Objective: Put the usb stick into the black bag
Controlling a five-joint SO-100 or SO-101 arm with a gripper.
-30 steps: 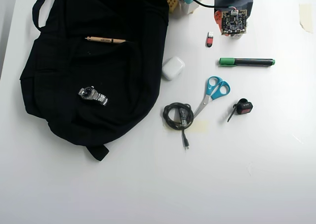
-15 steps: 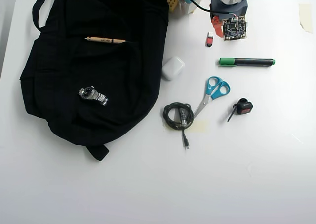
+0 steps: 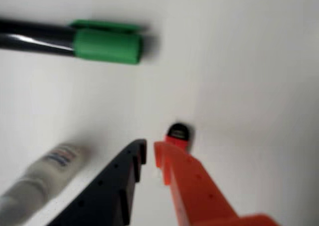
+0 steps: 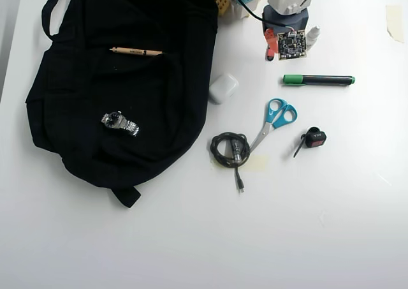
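1. Two pincer [image 3: 149,151] fingers, one black and one orange, are filling the bottom of the wrist view, standing slightly parted and gripping nothing.
2. Just past the orange finger, the usb stick [image 3: 177,134] is lying on the white worktop [image 3: 249,86], partly hidden.
3. It is looking light, stiff and smooth, so pinching across its narrow sides seems safest.
4. Well apart, the black bag [image 4: 127,78] is sprawling across the overhead view's left.

Pincer [image 3: 150,153] half hides the blurred usb stick [image 3: 177,134].
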